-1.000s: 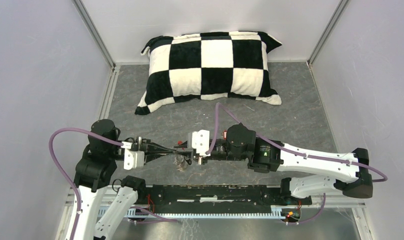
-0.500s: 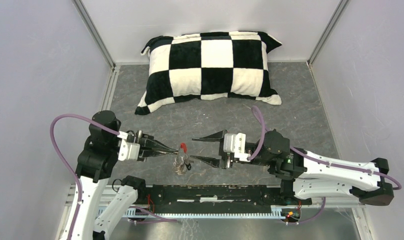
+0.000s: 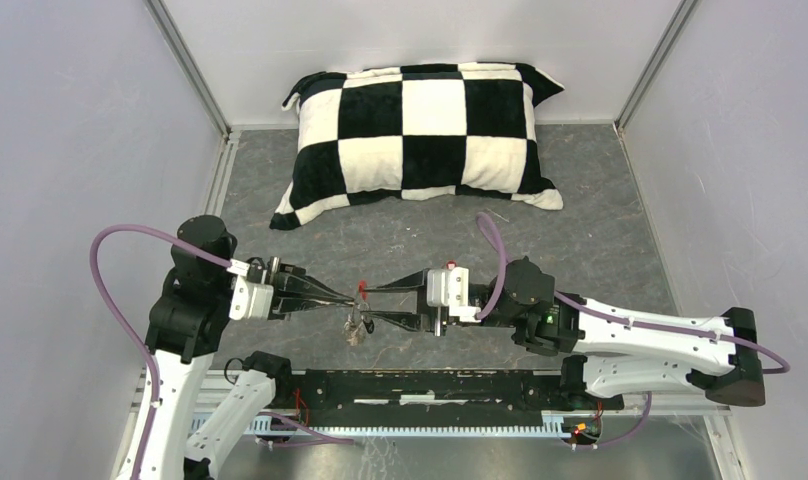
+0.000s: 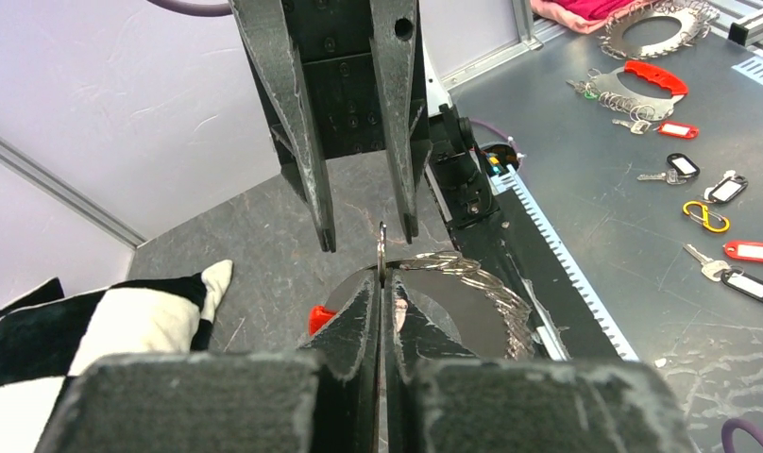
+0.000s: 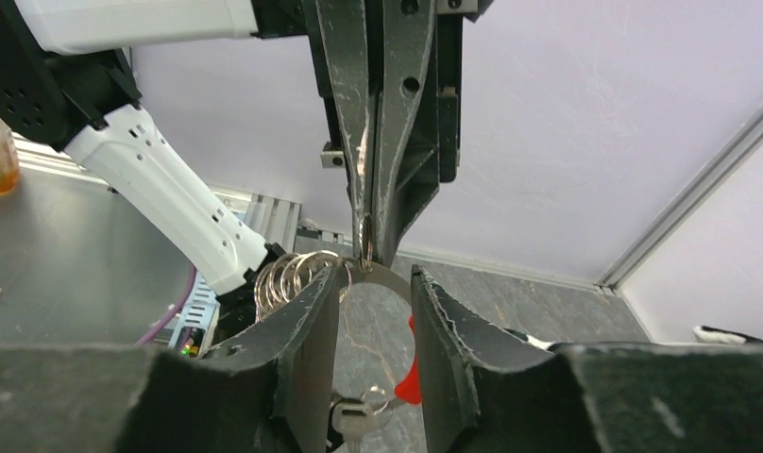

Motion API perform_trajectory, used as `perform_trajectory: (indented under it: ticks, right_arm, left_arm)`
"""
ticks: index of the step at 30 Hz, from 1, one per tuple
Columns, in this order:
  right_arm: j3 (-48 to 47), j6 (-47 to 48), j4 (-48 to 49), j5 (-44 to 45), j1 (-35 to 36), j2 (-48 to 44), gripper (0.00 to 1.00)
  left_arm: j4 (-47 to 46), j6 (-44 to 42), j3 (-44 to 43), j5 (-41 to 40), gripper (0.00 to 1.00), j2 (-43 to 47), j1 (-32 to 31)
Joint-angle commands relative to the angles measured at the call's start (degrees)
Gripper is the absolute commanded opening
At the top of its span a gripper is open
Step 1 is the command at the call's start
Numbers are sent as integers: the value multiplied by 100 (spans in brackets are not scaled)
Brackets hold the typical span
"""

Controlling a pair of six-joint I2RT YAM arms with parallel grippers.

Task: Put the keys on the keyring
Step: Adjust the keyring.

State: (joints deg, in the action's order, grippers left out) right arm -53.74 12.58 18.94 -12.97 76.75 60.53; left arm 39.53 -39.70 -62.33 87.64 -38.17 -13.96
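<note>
Mat [image 3: 600, 220] grey (white walls [image 3: 60, 120]) | left pincer [image 3: 354, 297] pinching keyring [image 4: 458, 267] | right pincer [image 3: 370, 306] spread

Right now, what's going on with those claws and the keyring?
Left gripper shut on the keyring. Right gripper open, straddling it. A key dangles below. Nothing blocking.

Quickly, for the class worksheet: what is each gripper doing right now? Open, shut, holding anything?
Left gripper: shut on the keyring.
Right gripper: open, jaws either side of the keyring, not clamped on it.
</note>
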Motion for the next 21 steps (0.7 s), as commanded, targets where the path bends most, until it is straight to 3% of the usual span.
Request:
perform_trajectory:
  ticks: [1, 12, 18, 21]
  right_arm:
    - [21, -131, 554, -231, -40, 26, 38]
    - [-62, -129, 534, -355, -81, 243, 22]
    - [-413, -63, -7, -195, -156, 343, 1]
    - [-890, 130, -1085, 135, -169, 426, 0]
  left_arm:
    - [37, -67, -157, 591, 2, -50, -2]
    - [37, -103, -231, 598, 2, -50, -2]
    - [29, -193, -109, 459, 2, 22, -2]
    - [23, -490, 309, -369, 22, 314, -2]
